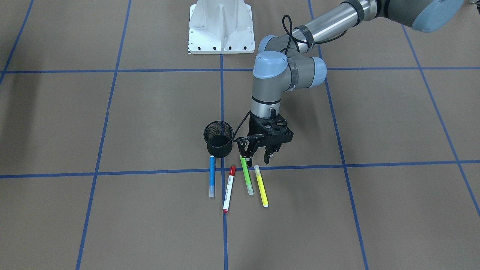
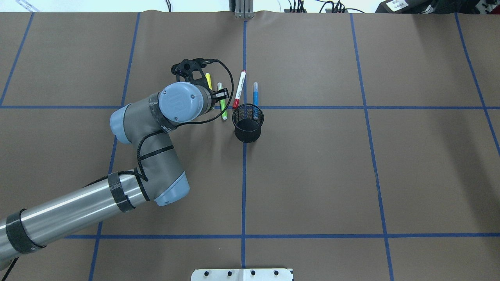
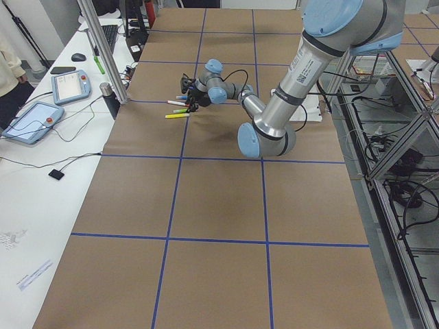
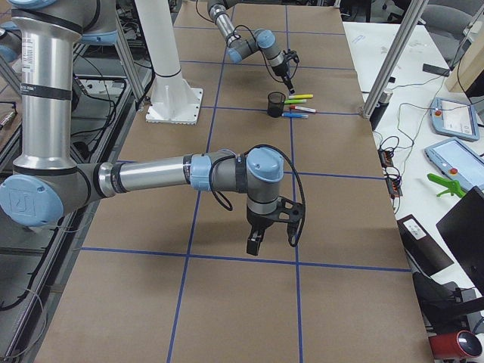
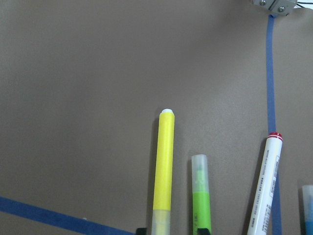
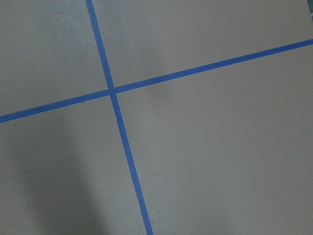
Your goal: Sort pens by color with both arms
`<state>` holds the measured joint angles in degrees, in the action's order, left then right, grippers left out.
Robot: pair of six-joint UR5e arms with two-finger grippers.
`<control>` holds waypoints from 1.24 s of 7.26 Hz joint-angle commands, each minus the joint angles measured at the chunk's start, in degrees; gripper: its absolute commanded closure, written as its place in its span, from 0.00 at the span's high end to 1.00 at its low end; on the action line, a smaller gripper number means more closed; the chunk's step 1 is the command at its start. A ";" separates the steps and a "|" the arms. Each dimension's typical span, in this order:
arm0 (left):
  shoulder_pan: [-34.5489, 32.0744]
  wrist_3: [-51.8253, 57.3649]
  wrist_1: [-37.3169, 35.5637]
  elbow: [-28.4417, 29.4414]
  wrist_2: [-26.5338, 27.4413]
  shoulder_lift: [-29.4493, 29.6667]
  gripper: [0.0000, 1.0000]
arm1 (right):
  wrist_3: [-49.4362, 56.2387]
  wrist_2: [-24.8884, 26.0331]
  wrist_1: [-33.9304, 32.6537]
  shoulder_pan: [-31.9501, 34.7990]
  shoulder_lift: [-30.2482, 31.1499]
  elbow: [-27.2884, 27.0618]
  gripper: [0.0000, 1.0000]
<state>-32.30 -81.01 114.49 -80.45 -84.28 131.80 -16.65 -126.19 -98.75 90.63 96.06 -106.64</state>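
Four pens lie side by side on the brown table: blue (image 1: 212, 176), white-barrelled with a red cap (image 1: 229, 189), green (image 1: 246, 175) and yellow (image 1: 261, 185). My left gripper (image 1: 257, 161) hangs open just above their robot-side ends, its fingers either side of the yellow pen's (image 5: 164, 161) pale cap, with the green pen (image 5: 201, 200) beside it. It holds nothing. My right gripper (image 4: 268, 238) hovers over bare table far from the pens (image 4: 299, 102); it is open.
A black mesh cup (image 1: 218, 138) stands upright just robot-side of the blue pen, close to the left gripper. The white base pedestal (image 1: 221, 26) sits at the robot's edge. Blue tape lines (image 6: 122, 142) grid the table. Tablets (image 3: 34, 122) lie on a side desk.
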 commanded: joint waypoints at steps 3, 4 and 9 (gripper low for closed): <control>-4.50 12.77 -10.73 -17.07 -7.35 -7.85 1.00 | 5.19 -4.22 0.05 0.25 -0.52 -2.26 1.00; -8.88 17.41 -14.09 -19.90 -13.14 -9.35 1.00 | 5.92 -4.50 0.05 0.25 -0.44 -2.43 1.00; -38.41 53.34 -24.92 -15.39 -39.53 -14.37 1.00 | 6.28 -2.50 -0.21 0.25 0.09 -0.95 1.00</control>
<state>-64.58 -36.08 91.31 -98.72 -119.08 118.06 -10.39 -130.42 -98.82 90.88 96.15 -108.24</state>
